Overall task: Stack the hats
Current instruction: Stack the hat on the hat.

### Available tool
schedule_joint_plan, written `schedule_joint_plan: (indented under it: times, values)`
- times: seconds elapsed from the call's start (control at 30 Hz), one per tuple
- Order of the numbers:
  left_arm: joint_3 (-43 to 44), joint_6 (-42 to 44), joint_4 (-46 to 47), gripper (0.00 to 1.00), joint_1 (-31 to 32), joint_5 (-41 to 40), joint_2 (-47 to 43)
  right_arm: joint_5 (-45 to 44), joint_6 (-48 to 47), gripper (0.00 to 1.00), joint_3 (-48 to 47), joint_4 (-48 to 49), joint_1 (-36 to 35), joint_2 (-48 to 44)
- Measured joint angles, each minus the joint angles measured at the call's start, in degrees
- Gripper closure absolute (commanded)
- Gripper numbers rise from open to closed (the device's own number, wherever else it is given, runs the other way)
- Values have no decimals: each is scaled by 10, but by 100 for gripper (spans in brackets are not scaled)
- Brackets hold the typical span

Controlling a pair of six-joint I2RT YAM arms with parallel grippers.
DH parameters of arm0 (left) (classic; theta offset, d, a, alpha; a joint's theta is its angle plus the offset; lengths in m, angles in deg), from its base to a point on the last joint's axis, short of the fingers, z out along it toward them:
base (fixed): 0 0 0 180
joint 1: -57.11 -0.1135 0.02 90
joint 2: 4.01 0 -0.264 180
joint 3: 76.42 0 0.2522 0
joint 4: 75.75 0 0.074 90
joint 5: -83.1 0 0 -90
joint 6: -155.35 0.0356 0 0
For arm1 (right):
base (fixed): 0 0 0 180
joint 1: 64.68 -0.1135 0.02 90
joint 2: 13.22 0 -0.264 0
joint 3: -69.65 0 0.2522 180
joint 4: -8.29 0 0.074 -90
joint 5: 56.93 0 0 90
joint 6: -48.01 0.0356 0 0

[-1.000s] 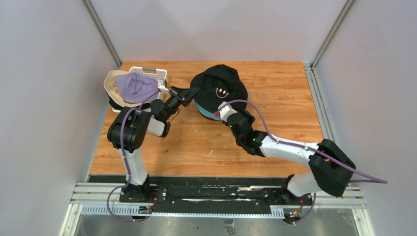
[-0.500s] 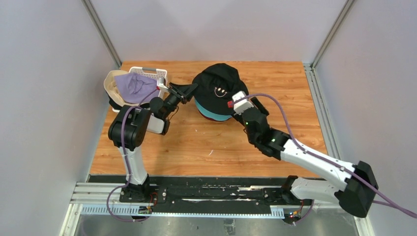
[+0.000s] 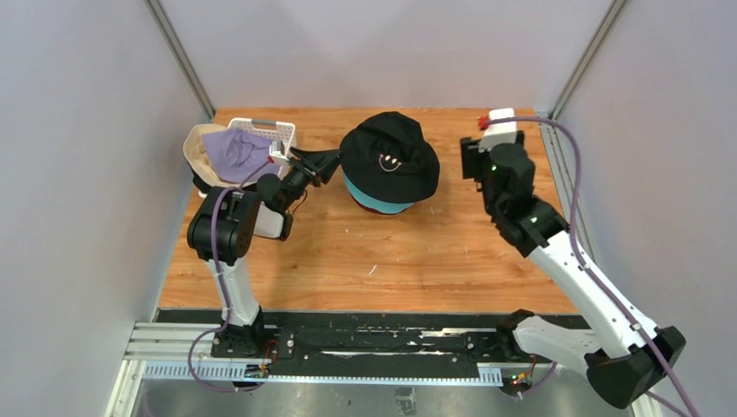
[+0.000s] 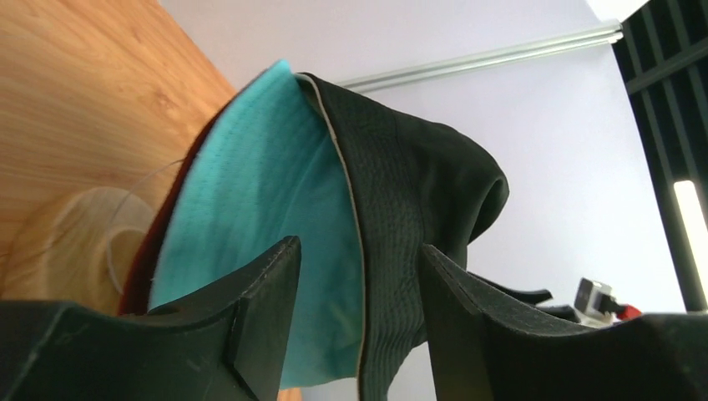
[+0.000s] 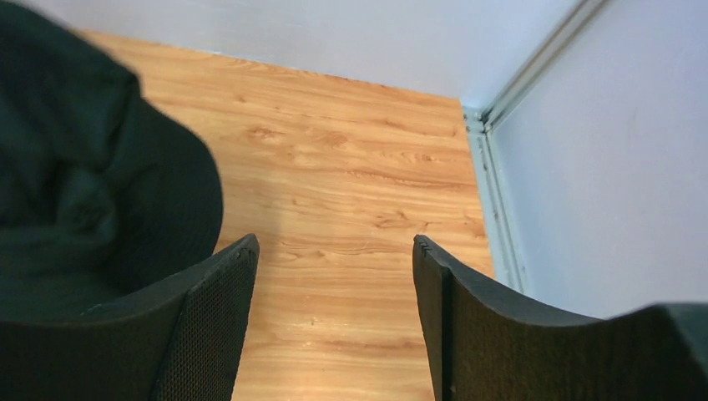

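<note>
At the far left corner of the wooden worktop (image 3: 391, 261) sits a white plastic lattice basket (image 3: 276, 132). A soft beige fabric bucket hat (image 3: 196, 148) is slumped over its left side, with a crumpled lavender fabric bucket hat (image 3: 236, 152) lying on top of it.

Just to the right of the basket, the left arm reaches towards the middle of the worktop, and its left tool (image 3: 323, 161) points at the left brim of the hat pile. The tool is released: its two dark fingers stand apart. From the wrist, the brims of the pile show through the gap, just ahead of the fingertips. I cannot tell whether either finger touches the cloth.

The pile stands near the far edge, about midway across. On top is a black fabric bucket hat with a small smiley face (image 3: 389, 152), its crown a little rumpled. Under it a teal fabric bucket hat (image 3: 375, 201) shows along the near brim. From the left wrist, the dark red edge of a maroon fabric bucket hat (image 4: 144, 271) shows below the teal one, with a pale rounded wooden stand (image 4: 67, 234) beneath.

Towards the far right corner the right arm is lifted well above the worktop. Its right tool (image 5: 334, 246) is also released, holding nothing, with bare wood between its fingers and the black hat off to its left.
</note>
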Motion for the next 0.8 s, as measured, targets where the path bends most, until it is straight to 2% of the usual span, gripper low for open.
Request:
schedule_joint_plan:
  times: [0.17, 0.43, 0.6, 0.8]
  values:
    - [-29, -1, -2, 38, -26, 10, -22, 162, 95, 33, -35, -31, 162, 14]
    - [-27, -33, 0, 38, -57, 32, -68, 475, 251, 36, -27, -3, 348, 69]
    - [-4, -47, -2, 38, -57, 52, -66, 614, 324, 37, -8, 47, 400, 109]
    - [2, -34, -15, 39, -58, 64, -61, 715, 393, 38, 22, 115, 434, 151]
